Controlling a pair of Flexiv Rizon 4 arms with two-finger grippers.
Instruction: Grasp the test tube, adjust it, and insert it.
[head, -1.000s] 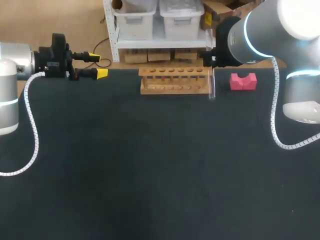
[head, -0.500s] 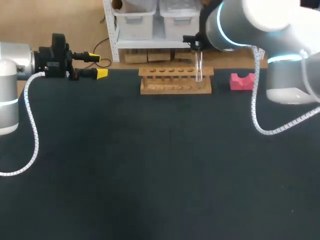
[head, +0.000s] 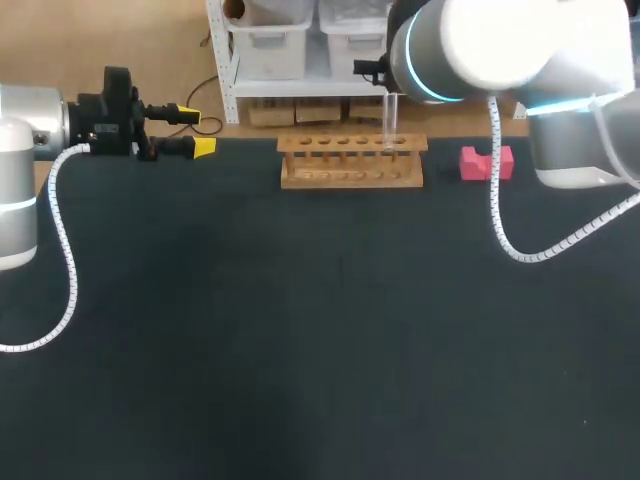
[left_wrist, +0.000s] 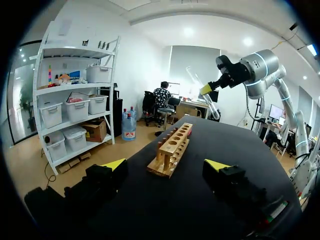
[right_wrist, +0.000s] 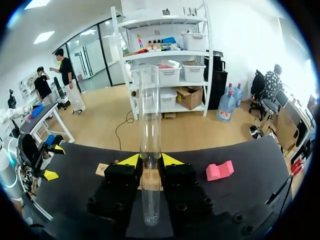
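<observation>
Dark table (head: 300, 330) carrying a wooden rack (head: 350, 163) at its far edge, with a pink block (head: 486, 162) just to its right. Over the last second the right arm has swung the test tube (head: 391, 120) from beside the rack's right end to above its right-hand holes. It is tilted there, high above the rack, and must be turned upright before insertion. Right hand (right_wrist: 150, 160) is clamped on the tube, a finger each side. Left hand (left_wrist: 166, 166) waits far left, fingers apart, empty, unmoved. Overhead, the arm hides the right hand. The clear tube's lower end is faint, but it has not entered a hole, and which one it will enter cannot be told.
</observation>
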